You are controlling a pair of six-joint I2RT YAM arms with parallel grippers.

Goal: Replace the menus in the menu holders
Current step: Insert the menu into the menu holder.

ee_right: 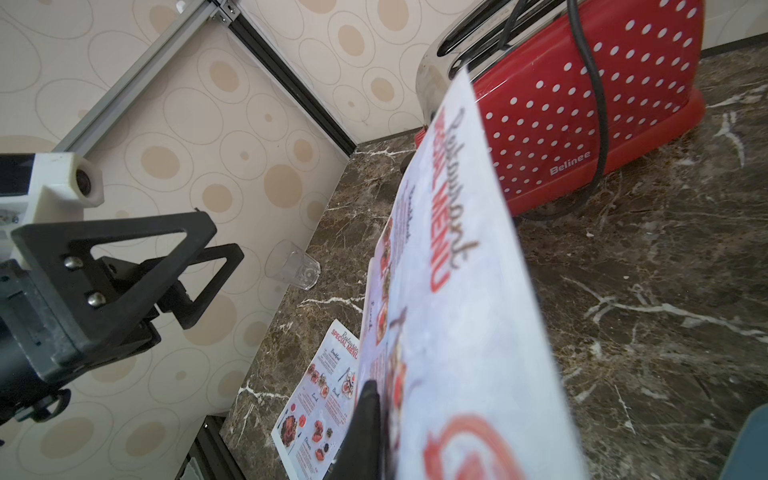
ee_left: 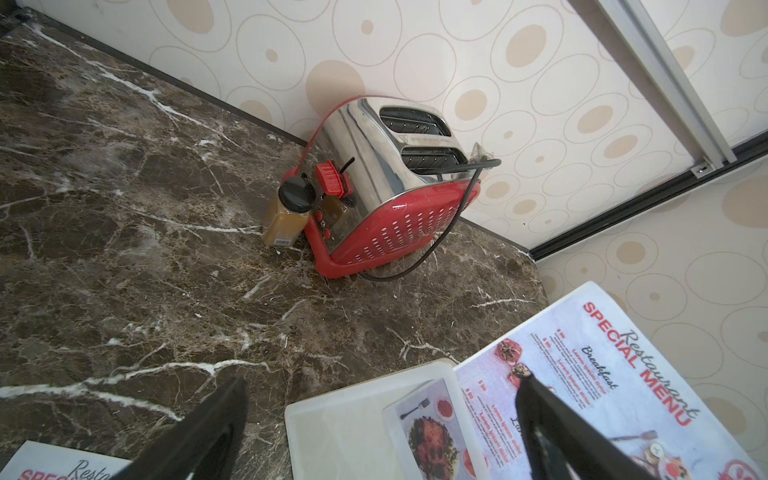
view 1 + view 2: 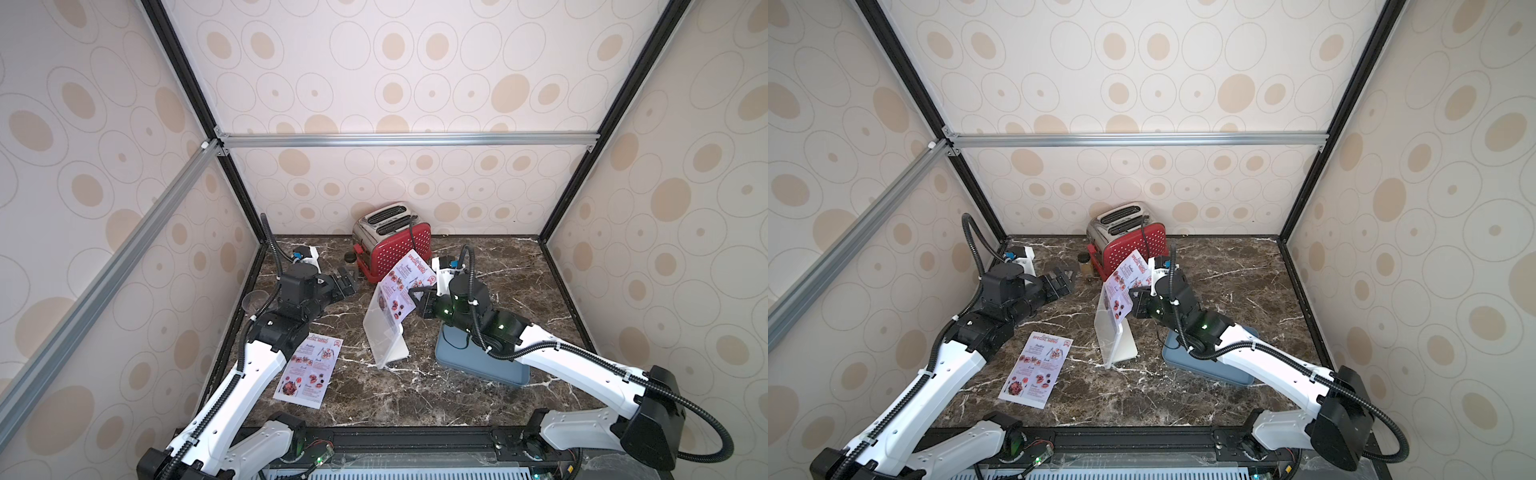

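Place: robot lab booth, styled as a kitchen
Frame: aluminium rails (image 3: 407, 139) across the upper middle
Props: red toaster (image 3: 386, 245), marbled table (image 3: 415, 395)

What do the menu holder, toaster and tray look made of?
Menu holder: clear-to-frosted rigid plastic, likely acrylic; the menu shows through it, and the foot is bent. Toaster: mirror-polished metal top; glossy red dotted sides, metal or plastic unclear. Tray: matte blue-grey, probably plastic.

Mirror-bright chrome is seen on the toaster (image 2: 374, 174), translucent plastic on the menu holder (image 2: 332, 428), paper on the menu (image 2: 602, 374).
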